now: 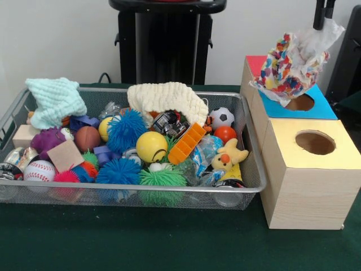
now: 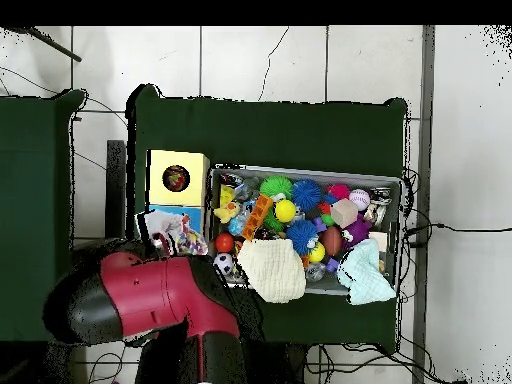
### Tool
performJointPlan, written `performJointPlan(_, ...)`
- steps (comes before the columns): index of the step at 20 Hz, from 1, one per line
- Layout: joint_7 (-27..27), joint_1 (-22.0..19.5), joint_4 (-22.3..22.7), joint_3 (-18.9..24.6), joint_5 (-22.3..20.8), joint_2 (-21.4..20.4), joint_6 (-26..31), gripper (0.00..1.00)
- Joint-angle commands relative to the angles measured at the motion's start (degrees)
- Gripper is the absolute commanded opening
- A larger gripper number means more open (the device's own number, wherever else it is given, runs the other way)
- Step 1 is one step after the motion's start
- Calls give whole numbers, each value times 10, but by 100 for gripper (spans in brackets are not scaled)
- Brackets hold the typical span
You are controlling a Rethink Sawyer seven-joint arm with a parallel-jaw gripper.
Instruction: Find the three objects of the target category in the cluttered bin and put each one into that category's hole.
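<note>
The tool (image 1: 320,16) hangs at the top right of the front view, clenched on a clear bag of multicoloured bits (image 1: 290,65). The bag dangles right over the hole in the blue-topped box (image 1: 321,107), its lower end touching the rim. The gold-topped box (image 1: 333,158) sits just beside it. On the green tabletop (image 1: 141,243), the wire bin (image 1: 248,186) holds balls, cloths and toys.

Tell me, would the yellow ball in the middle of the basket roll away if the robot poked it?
Probably only a little. The yellow ball looks smooth and round, so it would want to roll. But it sits wedged between the blue spiky ball and the orange block, which would likely stop it. Its smooth surface might also slip out of a pinch.
</note>
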Motion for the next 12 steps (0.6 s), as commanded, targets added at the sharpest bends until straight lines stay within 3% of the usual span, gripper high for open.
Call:
performJointPlan(1,128,-5,-49,-19,29,-12,101,0)
performJointPlan(6,121,-5,-75,-22,39,-28,163,0)
performJointPlan(12,111,-10,-111,-17,43,-24,199,0)
